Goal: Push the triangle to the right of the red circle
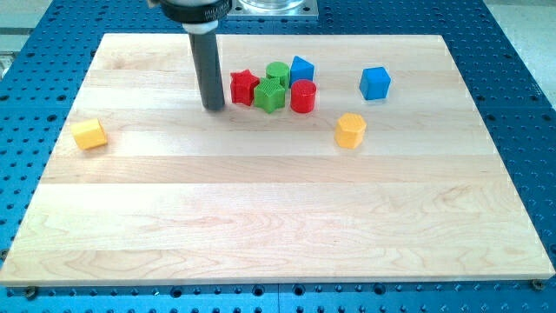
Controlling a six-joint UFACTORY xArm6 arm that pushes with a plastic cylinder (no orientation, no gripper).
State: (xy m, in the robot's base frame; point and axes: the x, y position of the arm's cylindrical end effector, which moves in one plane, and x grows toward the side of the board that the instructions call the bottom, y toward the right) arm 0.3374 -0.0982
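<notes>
The red circle [303, 96] stands in a tight cluster near the view's top centre. The blue triangle [301, 68] sits just above it, touching or nearly touching. A green round block [277, 73] is left of the triangle, and a green block [270, 96] is left of the red circle. A red star [244, 88] is at the cluster's left end. My tip [213, 108] rests on the board just left of the red star, a small gap apart, on the far side of the cluster from the triangle.
A blue cube [375, 83] lies right of the cluster. A yellow hexagon [350, 130] sits below and right of the red circle. A yellow block [89, 134] lies near the wooden board's [278, 226] left edge.
</notes>
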